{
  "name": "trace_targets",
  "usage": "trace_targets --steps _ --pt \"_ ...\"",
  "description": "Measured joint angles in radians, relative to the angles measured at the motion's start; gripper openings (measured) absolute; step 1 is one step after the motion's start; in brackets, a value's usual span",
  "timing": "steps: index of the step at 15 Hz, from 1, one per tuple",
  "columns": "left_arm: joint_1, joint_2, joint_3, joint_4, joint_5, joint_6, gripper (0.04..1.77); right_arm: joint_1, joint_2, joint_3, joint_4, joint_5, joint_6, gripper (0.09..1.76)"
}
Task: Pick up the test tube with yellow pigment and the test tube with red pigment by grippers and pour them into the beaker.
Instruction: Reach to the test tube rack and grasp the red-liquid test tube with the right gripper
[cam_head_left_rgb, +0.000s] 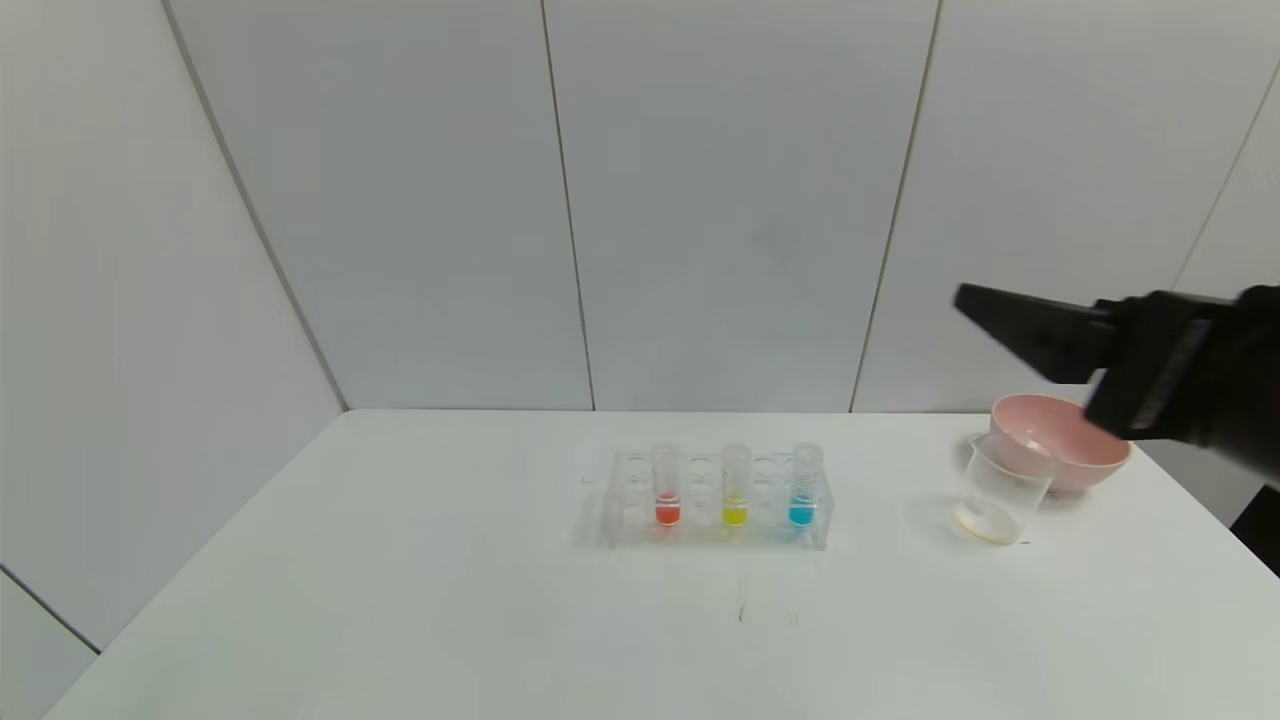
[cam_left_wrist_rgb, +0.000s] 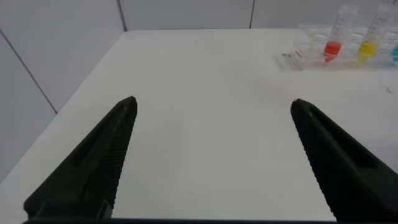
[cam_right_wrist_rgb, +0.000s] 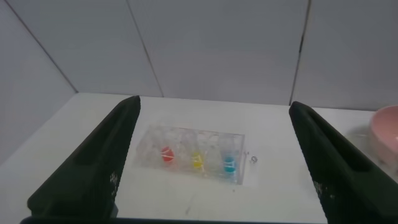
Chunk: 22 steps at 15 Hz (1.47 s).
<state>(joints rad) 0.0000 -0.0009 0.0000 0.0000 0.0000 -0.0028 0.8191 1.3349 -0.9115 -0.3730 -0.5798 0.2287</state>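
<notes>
A clear rack (cam_head_left_rgb: 625, 500) stands mid-table and holds three upright tubes. The test tube with red pigment (cam_head_left_rgb: 667, 488) is on the left, the test tube with yellow pigment (cam_head_left_rgb: 735, 488) in the middle, and a blue tube (cam_head_left_rgb: 803, 488) on the right. The beaker (cam_head_left_rgb: 1000, 490) stands to the right of the rack with a thin yellowish film at its bottom. My right gripper (cam_head_left_rgb: 965, 300) is open and empty, raised high above the beaker. Its wrist view shows all three tubes between its fingers, far below. My left gripper (cam_left_wrist_rgb: 212, 102) is open and empty over bare table, left of the rack (cam_left_wrist_rgb: 305, 50).
A pink bowl (cam_head_left_rgb: 1060, 440) sits just behind the beaker, near the table's right edge. White wall panels close the back and left sides. The white table (cam_head_left_rgb: 400, 600) spreads wide in front of and left of the rack.
</notes>
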Motion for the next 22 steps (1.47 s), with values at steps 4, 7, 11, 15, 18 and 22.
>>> trace_targets --steps 4,7,11,15,18,22 --pt "0.0 0.0 0.0 0.0 0.0 0.0 1.76 0.19 0.323 -0.021 -0.336 -0.199 0.013 1.71" --pt "0.0 0.0 0.0 0.0 0.0 0.0 1.76 0.256 0.544 -0.069 -0.47 -0.278 0.015 1.71" --pt "0.0 0.0 0.0 0.0 0.0 0.0 1.76 0.28 0.767 -0.191 -0.505 -0.296 0.02 1.71" --pt "0.0 0.0 0.0 0.0 0.0 0.0 1.76 0.244 0.917 -0.304 -0.509 -0.296 0.024 1.71" --pt "0.0 0.0 0.0 0.0 0.0 0.0 1.76 0.191 0.999 -0.37 -0.506 -0.288 0.038 1.71" --pt "0.0 0.0 0.0 0.0 0.0 0.0 1.76 0.128 1.08 -0.466 -0.489 -0.214 0.033 1.71"
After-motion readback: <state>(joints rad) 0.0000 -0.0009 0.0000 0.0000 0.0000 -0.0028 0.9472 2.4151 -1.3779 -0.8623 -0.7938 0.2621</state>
